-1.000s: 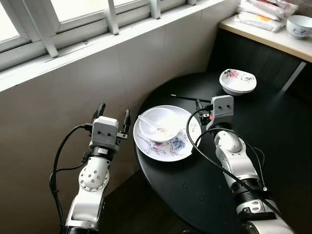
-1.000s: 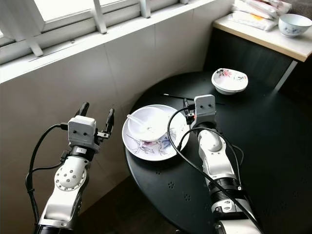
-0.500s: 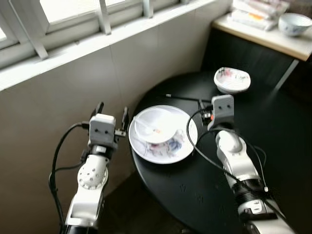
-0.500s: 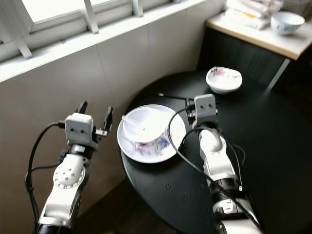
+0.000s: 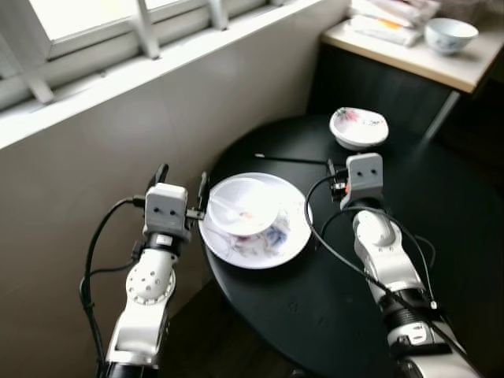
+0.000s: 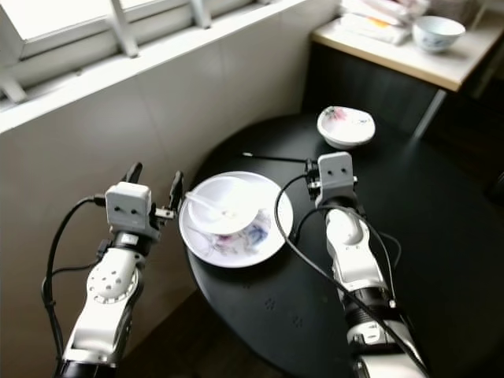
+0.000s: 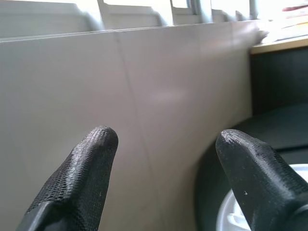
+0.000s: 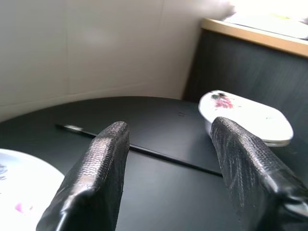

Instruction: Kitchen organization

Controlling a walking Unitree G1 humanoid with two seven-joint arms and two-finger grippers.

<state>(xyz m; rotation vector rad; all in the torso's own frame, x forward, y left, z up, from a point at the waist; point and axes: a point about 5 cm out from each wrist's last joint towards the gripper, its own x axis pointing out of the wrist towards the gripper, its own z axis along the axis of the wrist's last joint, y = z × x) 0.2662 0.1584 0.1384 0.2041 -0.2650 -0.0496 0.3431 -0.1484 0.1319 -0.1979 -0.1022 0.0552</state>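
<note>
A large floral plate (image 5: 260, 253) lies at the near left of the round black table (image 5: 331, 299), carrying a white bowl (image 5: 240, 206) with a white spoon (image 6: 203, 205) in it. My left gripper (image 5: 183, 177) is open and level with the plate's left rim, beside the table and in front of the wall; the left wrist view shows its open fingers (image 7: 91, 159). My right gripper (image 8: 168, 130) stands open over the table just right of the plate. Beyond it lie a black chopstick (image 8: 144, 150) and a small floral bowl (image 5: 358, 127).
A beige tiled wall (image 5: 118, 134) under a window sill runs along the left, close to the table's edge. At the back right a wooden counter (image 5: 409, 59) holds a blue-and-white bowl (image 5: 450, 33) and some packets (image 5: 386, 22).
The whole picture has shifted, so the camera has moved; the plate and far bowl now sit further left in view. Both grippers keep their pose and stay open.
</note>
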